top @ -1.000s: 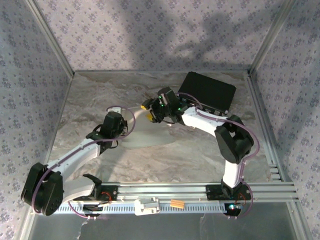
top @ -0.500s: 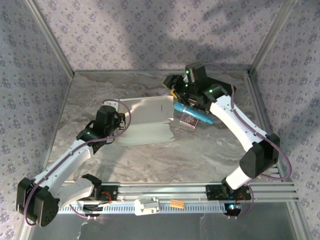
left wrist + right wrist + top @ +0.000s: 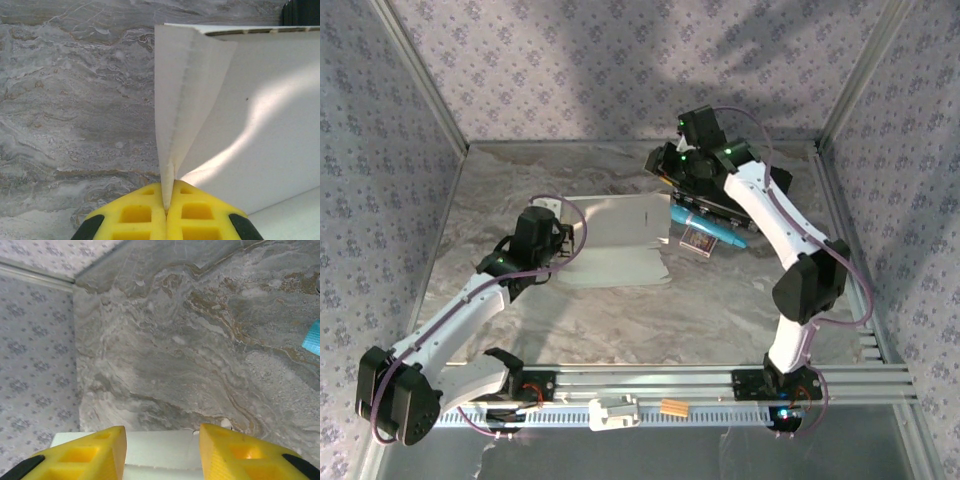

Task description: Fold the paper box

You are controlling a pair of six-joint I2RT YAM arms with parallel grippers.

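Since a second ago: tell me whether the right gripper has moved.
Yes. The right gripper has gone back and to the right, from mid-table toward the rear edge of the table.

Paper box [image 3: 260,125] cropped at frame edge; black case [image 3: 712,205] mostly under arm [image 3: 770,215]

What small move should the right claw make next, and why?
Likely ease the right gripper down and close on the edge of the paper box: its jaws stand open with that edge between them, while the left gripper pinches a flap.
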